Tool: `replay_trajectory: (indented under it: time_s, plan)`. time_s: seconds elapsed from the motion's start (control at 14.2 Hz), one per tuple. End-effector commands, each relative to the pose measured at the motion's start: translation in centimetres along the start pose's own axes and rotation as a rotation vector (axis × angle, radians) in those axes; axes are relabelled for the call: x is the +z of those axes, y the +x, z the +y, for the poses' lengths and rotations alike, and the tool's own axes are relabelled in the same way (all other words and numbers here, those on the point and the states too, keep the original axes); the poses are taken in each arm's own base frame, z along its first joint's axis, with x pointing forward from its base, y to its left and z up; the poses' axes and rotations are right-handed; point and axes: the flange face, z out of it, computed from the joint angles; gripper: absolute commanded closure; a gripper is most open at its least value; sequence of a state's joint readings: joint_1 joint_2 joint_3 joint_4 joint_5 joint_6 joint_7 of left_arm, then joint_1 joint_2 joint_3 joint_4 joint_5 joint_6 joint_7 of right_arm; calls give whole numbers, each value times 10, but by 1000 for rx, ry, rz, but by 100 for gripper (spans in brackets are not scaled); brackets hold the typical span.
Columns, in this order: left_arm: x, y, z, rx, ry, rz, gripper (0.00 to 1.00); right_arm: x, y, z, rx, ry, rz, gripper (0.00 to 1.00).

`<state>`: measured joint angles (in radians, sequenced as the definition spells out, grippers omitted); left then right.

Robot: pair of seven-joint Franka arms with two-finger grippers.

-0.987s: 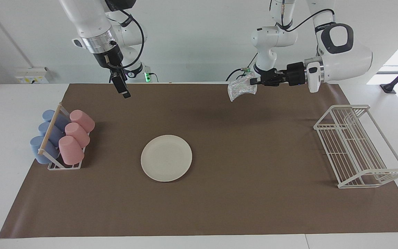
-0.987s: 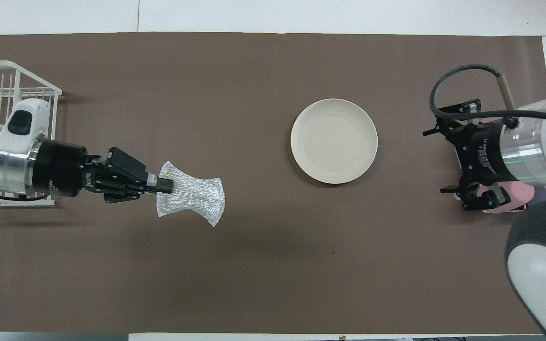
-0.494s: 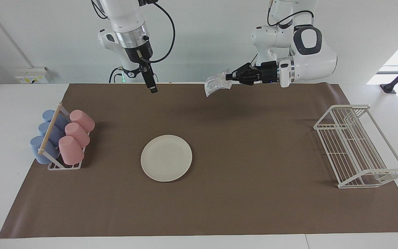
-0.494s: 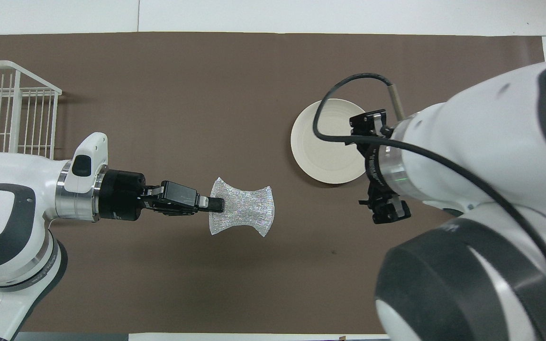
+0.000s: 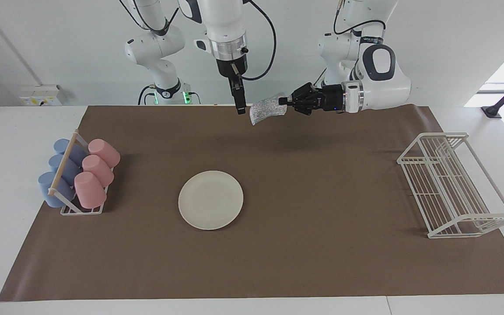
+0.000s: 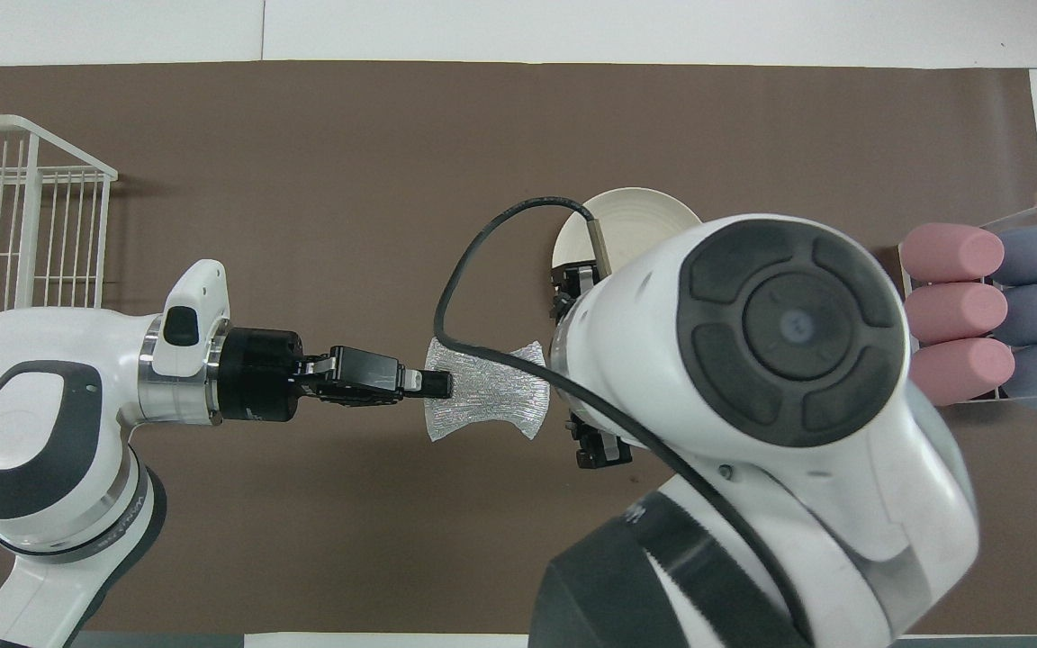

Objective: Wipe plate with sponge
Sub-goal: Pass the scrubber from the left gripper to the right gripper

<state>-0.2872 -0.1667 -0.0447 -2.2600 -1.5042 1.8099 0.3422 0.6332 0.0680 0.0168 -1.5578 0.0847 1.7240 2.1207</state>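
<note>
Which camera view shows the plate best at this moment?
The facing view: the plate lies whole and uncovered on the brown mat. In the overhead view the right arm covers most of it, and only part of its rim shows.

Even, bright, diffuse light falls from above; daylight glares at the facing view's edge by the wire rack (image 5: 453, 183). Soft faint shadows lie on the brown mat (image 5: 278, 262). Both views are sharp; the near arm housing looms large overhead
</note>
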Motion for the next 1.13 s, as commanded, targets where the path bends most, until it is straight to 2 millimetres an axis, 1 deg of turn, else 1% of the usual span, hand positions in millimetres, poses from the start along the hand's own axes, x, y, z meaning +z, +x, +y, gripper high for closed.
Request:
replay_trajectory:
  time_s: [0.0, 0.07, 0.21, 0.35, 0.49, 0.63, 0.71, 0.78, 0.85, 0.92, 0.99, 1.06]
  plan:
    - [-1, -4, 1, 14, -10, 23, 100, 6, -3, 3, 10, 4, 2, 0]
    - [-2, -4, 1, 13, -10, 24, 100, 15, -5, 9, -5, -11, 11, 0]
    - [-1, -4, 1, 12, -11, 21, 100, 20, -5, 15, -5, -5, 8, 0]
    - [-1, -4, 0, 12, -11, 21, 100, 23, -4, 18, 0, -8, 6, 0]
    - [-1, -5, 0, 10, -14, 14, 100, 28, -6, 25, -12, -19, 9, 0]
    - [-1, -5, 0, 10, -15, 12, 100, 29, -6, 27, -17, -22, 11, 0]
    - [-1, -6, 1, 12, -16, 11, 100, 31, -6, 28, -16, -27, 11, 3]
    - [0, -6, 1, 12, -16, 10, 100, 30, -7, 29, -19, -34, -2, 17]
    - [0, -6, 1, 12, -15, 8, 100, 30, -7, 29, -25, -40, -13, 46]
    - [-1, -6, 1, 12, -15, 9, 100, 31, -8, 29, -41, -46, -20, 60]
    - [-1, -6, 1, 11, -15, 9, 100, 29, -8, 30, -51, -49, -31, 62]
    - [0, -6, 1, 12, -15, 8, 100, 29, -8, 30, -56, -48, -32, 73]
